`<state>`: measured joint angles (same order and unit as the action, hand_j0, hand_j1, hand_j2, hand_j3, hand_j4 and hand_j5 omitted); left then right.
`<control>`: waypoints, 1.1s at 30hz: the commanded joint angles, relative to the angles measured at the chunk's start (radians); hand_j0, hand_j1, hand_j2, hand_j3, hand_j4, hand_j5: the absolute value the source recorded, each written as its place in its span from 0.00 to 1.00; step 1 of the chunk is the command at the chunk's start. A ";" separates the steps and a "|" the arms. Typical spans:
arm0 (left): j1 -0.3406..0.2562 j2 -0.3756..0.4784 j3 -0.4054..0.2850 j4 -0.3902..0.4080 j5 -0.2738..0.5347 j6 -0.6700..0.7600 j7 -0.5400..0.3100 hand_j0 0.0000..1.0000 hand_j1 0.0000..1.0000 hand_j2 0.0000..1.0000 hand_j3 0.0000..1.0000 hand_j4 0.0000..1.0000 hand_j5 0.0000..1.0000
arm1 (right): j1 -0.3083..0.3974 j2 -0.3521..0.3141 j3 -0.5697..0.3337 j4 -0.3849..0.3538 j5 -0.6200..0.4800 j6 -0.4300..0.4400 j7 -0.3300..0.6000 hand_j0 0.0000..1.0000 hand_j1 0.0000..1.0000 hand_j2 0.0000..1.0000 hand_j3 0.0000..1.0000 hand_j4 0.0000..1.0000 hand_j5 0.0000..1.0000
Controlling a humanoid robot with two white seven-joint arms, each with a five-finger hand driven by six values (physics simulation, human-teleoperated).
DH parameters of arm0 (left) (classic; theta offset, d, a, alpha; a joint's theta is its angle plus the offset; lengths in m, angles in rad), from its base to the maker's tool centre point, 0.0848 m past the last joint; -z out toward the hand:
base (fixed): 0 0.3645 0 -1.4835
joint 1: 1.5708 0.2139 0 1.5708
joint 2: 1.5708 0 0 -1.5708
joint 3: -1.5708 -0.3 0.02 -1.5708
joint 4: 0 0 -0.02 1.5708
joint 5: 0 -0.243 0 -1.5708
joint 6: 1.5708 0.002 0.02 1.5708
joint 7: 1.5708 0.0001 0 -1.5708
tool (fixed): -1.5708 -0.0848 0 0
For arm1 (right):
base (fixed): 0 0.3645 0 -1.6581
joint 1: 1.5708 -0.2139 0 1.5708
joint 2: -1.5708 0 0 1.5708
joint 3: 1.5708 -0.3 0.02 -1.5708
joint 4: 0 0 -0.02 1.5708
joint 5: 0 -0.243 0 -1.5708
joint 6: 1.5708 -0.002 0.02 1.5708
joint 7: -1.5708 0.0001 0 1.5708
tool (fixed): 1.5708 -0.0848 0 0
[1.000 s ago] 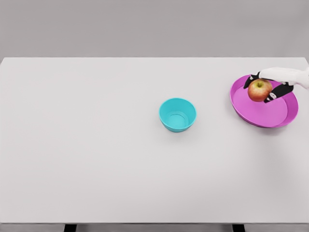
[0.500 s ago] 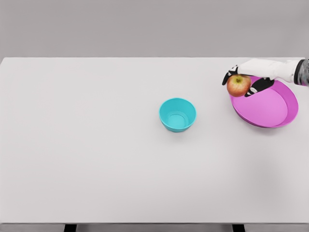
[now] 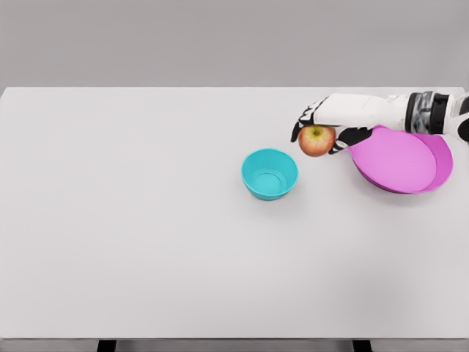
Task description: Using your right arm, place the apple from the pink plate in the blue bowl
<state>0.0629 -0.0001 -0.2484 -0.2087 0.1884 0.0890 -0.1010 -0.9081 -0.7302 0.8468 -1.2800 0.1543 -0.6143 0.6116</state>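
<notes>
I have the right hand (image 3: pixel 320 126) wrapped over the apple (image 3: pixel 316 141), fingers curled down on its far and near sides with the palm on top, so the fruit hangs under the hand in the right-centre of the frame. It sits in the air between the pink plate (image 3: pixel 432 163) at the right edge and the blue bowl (image 3: pixel 270 174) near the middle, just up and to the right of the bowl's rim and apart from it. The plate holds nothing now.

I judge the apple as rigid and fairly light for this hand, but round and smooth-skinned, so it could roll or slip if the fingers loosen unevenly. The grip across its widest part, with fingers on opposite sides, looks like the sensible hold; I can't see how firmly the pads press. It won't crush easily, though a drop from height could make it bounce out of the shallow bowl or nudge the bowl across the white desk (image 3: pixel 146 242), so I'd let go low over the opening.

The left arm is nowhere in the frame.
</notes>
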 commanded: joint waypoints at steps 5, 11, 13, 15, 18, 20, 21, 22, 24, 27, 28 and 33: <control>0.000 0.000 0.000 0.000 0.000 0.000 0.000 1.00 1.00 1.00 1.00 1.00 1.00 | 0.000 0.026 0.032 -0.056 -0.007 0.003 -0.001 0.65 0.65 0.65 0.65 0.65 0.65; 0.000 0.000 0.000 0.000 0.000 0.000 0.000 1.00 1.00 1.00 1.00 1.00 1.00 | 0.000 0.060 0.061 -0.076 -0.004 0.003 -0.001 0.65 0.65 0.65 0.65 0.65 0.65; 0.000 0.000 0.000 0.000 0.000 0.000 0.000 1.00 1.00 1.00 1.00 1.00 1.00 | 0.000 0.075 0.063 -0.073 -0.001 0.003 -0.001 0.65 0.65 0.65 0.65 0.65 0.65; 0.000 0.000 0.000 0.000 0.000 0.000 0.000 1.00 1.00 1.00 1.00 1.00 1.00 | 0.000 0.077 0.067 -0.073 -0.001 0.003 -0.001 0.65 0.65 0.65 0.65 0.65 0.65; 0.000 0.000 0.000 0.000 0.000 0.000 0.000 1.00 1.00 1.00 1.00 1.00 1.00 | 0.000 0.077 0.067 -0.070 0.007 0.003 -0.001 0.65 0.65 0.65 0.65 0.65 0.65; 0.000 0.000 0.000 0.000 0.000 0.000 0.000 1.00 1.00 1.00 1.00 1.00 1.00 | 0.000 0.084 0.067 -0.070 0.007 0.003 -0.001 0.65 0.65 0.65 0.65 0.65 0.65; 0.000 0.000 0.000 0.000 0.000 0.000 0.000 1.00 1.00 1.00 1.00 1.00 1.00 | 0.000 0.089 0.069 -0.068 0.007 0.003 -0.001 0.65 0.65 0.65 0.65 0.65 0.65; 0.000 0.000 0.000 0.000 0.000 0.000 0.000 1.00 1.00 1.00 1.00 1.00 1.00 | 0.000 0.089 0.077 -0.065 0.008 0.003 -0.001 0.65 0.65 0.65 0.65 0.65 0.65; 0.000 0.000 0.000 0.000 0.000 0.000 0.000 1.00 1.00 1.00 1.00 1.00 1.00 | -0.002 0.089 0.078 -0.064 0.014 0.003 -0.001 0.65 0.65 0.65 0.65 0.65 0.65; 0.000 0.000 0.000 0.000 0.000 0.000 0.000 1.00 1.00 1.00 1.00 1.00 1.00 | -0.002 0.089 0.078 -0.064 0.014 0.003 -0.001 0.65 0.65 0.65 0.65 0.65 0.65; 0.000 0.000 0.000 0.000 0.000 0.000 0.000 1.00 1.00 1.00 1.00 1.00 1.00 | -0.002 0.089 0.078 -0.064 0.014 0.003 -0.001 0.65 0.65 0.65 0.65 0.65 0.65; 0.000 0.000 0.000 0.000 0.000 0.000 0.000 1.00 1.00 1.00 1.00 1.00 1.00 | -0.002 0.097 0.081 -0.064 0.014 0.003 -0.001 0.65 0.65 0.65 0.65 0.65 0.65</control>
<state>0.0629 0.0000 -0.2483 -0.2087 0.1884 0.0890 -0.1010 -0.9097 -0.6366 0.9272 -1.3436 0.1752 -0.6137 0.6112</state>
